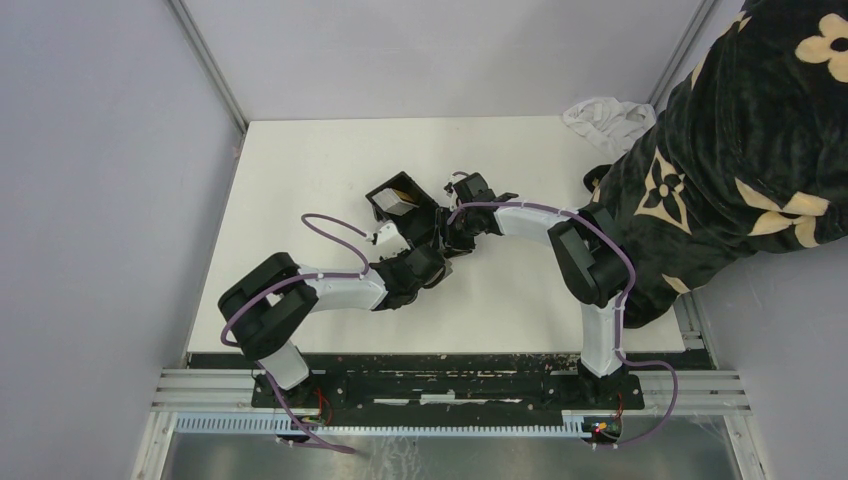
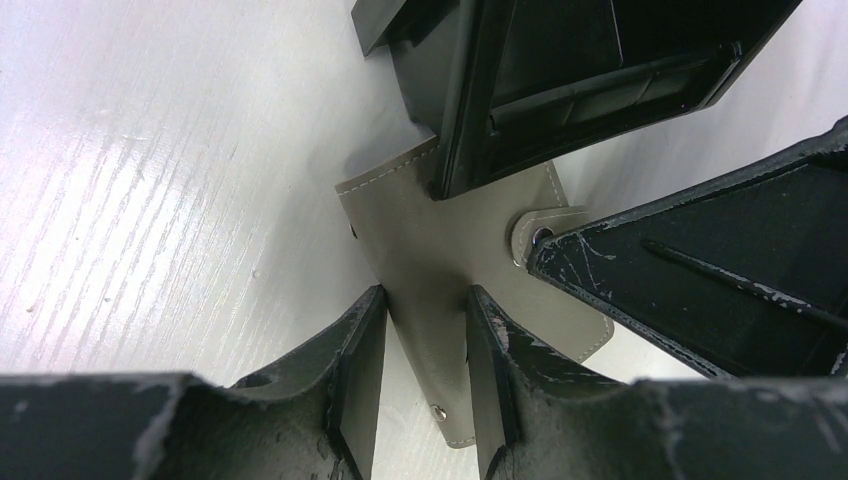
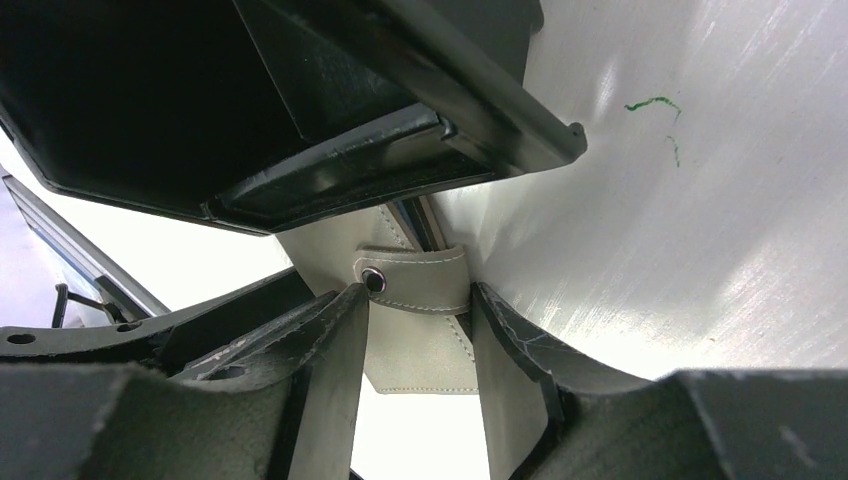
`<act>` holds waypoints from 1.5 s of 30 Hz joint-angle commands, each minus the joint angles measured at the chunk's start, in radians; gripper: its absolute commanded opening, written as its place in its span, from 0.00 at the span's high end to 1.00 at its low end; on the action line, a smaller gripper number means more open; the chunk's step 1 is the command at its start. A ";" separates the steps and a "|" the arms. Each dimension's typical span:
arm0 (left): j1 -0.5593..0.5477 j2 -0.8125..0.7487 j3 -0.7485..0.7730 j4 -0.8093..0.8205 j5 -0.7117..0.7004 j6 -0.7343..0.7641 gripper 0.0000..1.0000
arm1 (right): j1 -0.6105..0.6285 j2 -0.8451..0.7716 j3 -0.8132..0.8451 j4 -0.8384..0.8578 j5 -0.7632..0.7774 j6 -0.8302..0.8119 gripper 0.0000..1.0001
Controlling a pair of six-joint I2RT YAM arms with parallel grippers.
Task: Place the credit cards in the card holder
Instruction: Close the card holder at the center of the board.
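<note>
The card holder [image 2: 430,230] is a grey stitched leather wallet with snap studs, low over the white table. My left gripper [image 2: 427,300] is shut on its narrow flap, a finger at each edge. My right gripper [image 3: 420,300] is part open around the snap strap [image 3: 425,275] from the opposite side; one of its fingers [image 2: 700,270] shows in the left wrist view. In the top view both grippers [image 1: 440,250] meet just in front of an open-top black box [image 1: 378,197]. A tan-gold credit card [image 1: 402,186] and a whitish one [image 1: 402,207] stand inside that box.
The black box [image 2: 560,80] stands just behind both grippers' tips. A person in a black flower-patterned garment [image 1: 740,150] leans in at the right. A crumpled white cloth [image 1: 605,118] lies at the back right corner. Grey walls enclose the table.
</note>
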 commanded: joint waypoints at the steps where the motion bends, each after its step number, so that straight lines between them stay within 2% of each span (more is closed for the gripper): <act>1: 0.009 0.067 -0.044 -0.100 0.074 0.059 0.59 | 0.056 0.008 -0.007 0.029 -0.041 0.007 0.51; 27: 0.026 0.037 -0.117 -0.071 0.120 0.085 0.59 | 0.004 -0.039 0.004 0.066 -0.022 0.040 0.47; 35: 0.031 0.039 -0.123 -0.066 0.128 0.102 0.59 | -0.022 -0.025 0.002 0.074 -0.022 0.042 0.40; 45: 0.036 0.045 -0.136 -0.063 0.144 0.121 0.59 | -0.040 -0.008 -0.005 0.102 -0.030 0.050 0.41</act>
